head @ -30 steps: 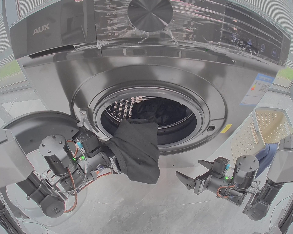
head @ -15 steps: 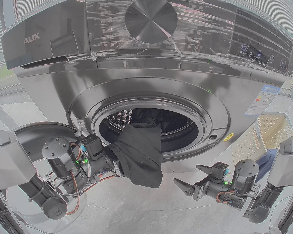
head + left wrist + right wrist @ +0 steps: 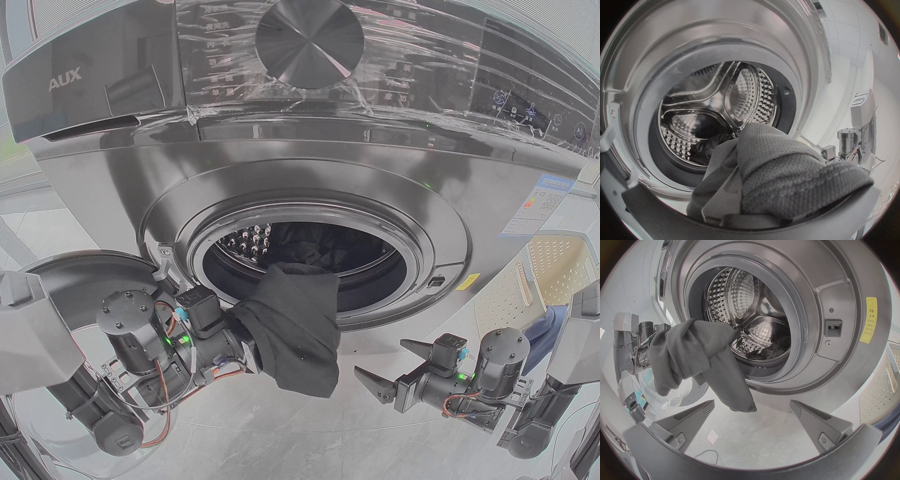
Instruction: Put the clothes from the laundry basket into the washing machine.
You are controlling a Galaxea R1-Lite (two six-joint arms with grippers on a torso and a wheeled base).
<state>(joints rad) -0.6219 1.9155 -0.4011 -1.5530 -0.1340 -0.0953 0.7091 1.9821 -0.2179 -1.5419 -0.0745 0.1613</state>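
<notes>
**Arm hardware, quick rundown**

A fat black cylindrical joint housing [image 3: 128,328] is fitted on the left arm, and its flat cap is ringed with small screws. Orange and black cables [image 3: 155,390] are looped loosely under it, with green status lights lit beside a little teal plug. A matching black cylinder [image 3: 503,353] is found on the right arm. Both are hung off pale grey boxy links [image 3: 31,337]. The dark grey right gripper [image 3: 380,357] is built from two wedge-shaped fingers [image 3: 690,418], each given a dotted pad and a screw at the base.

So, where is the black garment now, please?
In the head view, left of centre, the black garment hangs from the left claw before the washing machine's opening.
</notes>
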